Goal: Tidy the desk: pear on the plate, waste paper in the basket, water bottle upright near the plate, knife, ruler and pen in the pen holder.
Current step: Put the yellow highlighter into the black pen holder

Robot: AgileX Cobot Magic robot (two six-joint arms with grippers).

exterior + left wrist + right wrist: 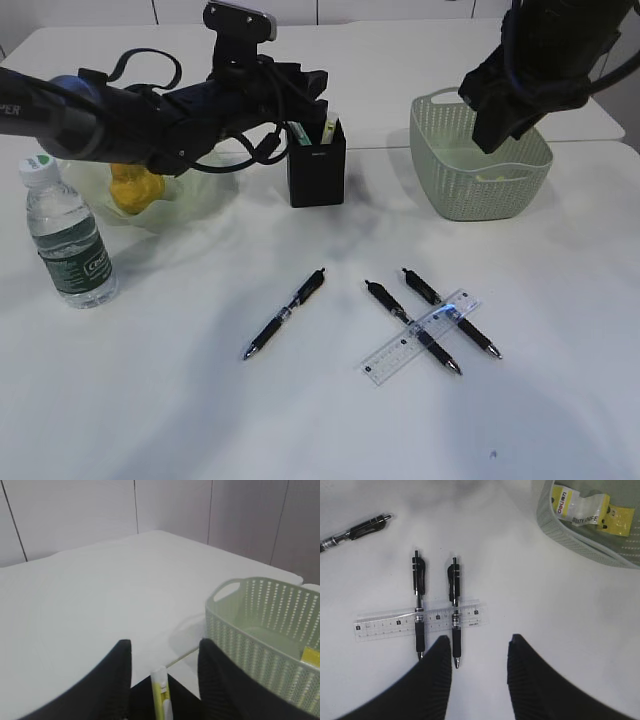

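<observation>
From my remote seat, far left: the water bottle [68, 240] stands upright on the white table [320, 420], cap on, just beside the pale plate [205, 195]. The pear [135, 188] sits on that plate, partly hidden behind my left arm. The left gripper [162, 665] hovers over the black pen holder [317, 163]; in its wrist view the two dark fingers [112, 680] stand apart with nothing pinched, and the yellow-and-white knife [161, 695] sticks up between them without touching either, its lower end down in the holder. Centre of the table: one black pen [285, 313] lies alone on a diagonal. Right of it, two more pens [420, 607] lie side by side, near parallel, with the clear ruler [417, 620] laid across both. Behind them the green basket [480, 190] sits right of the pen holder; the waste paper [585, 511], a yellow-and-white wrapper, lies on its floor. Right gripper [477, 665] is raised above the table by the basket, looking down on the ruler and pen pair; its jaws are parted and empty.
</observation>
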